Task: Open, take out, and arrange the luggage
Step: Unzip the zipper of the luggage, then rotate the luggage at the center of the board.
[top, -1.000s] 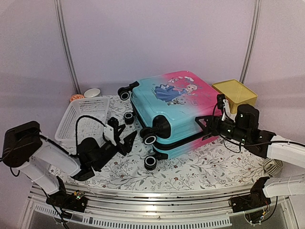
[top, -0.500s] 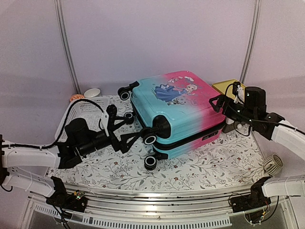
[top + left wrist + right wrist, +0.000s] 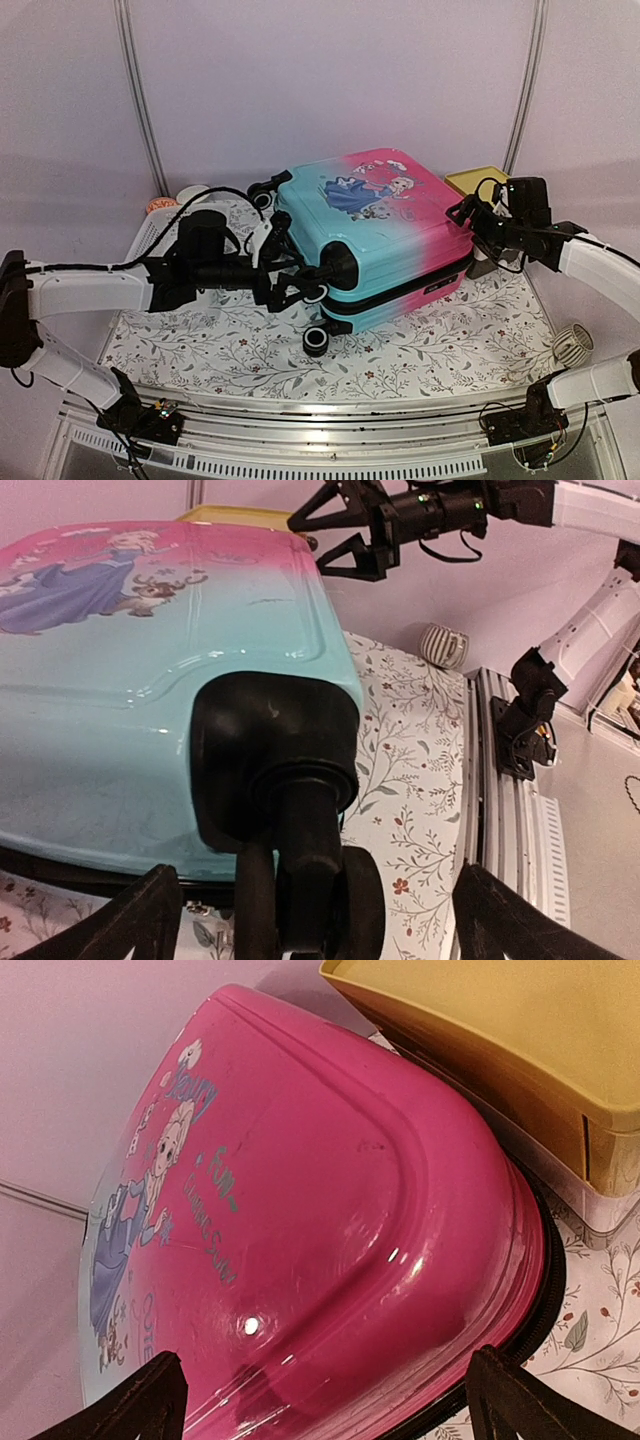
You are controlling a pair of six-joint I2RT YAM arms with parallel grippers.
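The luggage [image 3: 375, 225] is a pink-to-turquoise suitcase with a princess print, lying flat and zipped shut on the flowered table. My left gripper [image 3: 292, 283] is open, its fingers either side of the upper front wheel [image 3: 316, 290], which fills the left wrist view [image 3: 300, 880] below the turquoise shell [image 3: 120, 680]. My right gripper [image 3: 468, 222] is open at the pink right corner, just above the shell [image 3: 330, 1210]. Its fingertips [image 3: 140, 1400] frame that corner. No lining shows.
A yellow-topped box [image 3: 480, 180] stands behind the suitcase's right corner and shows close in the right wrist view [image 3: 520, 1050]. A white perforated basket [image 3: 150, 235] and small bowls [image 3: 190, 192] sit at the back left. A small ribbed object [image 3: 568, 348] lies at the right edge.
My left arm has moved slightly right to the suitcase's front wheel. My right gripper has shifted beside the suitcase's pink top corner.
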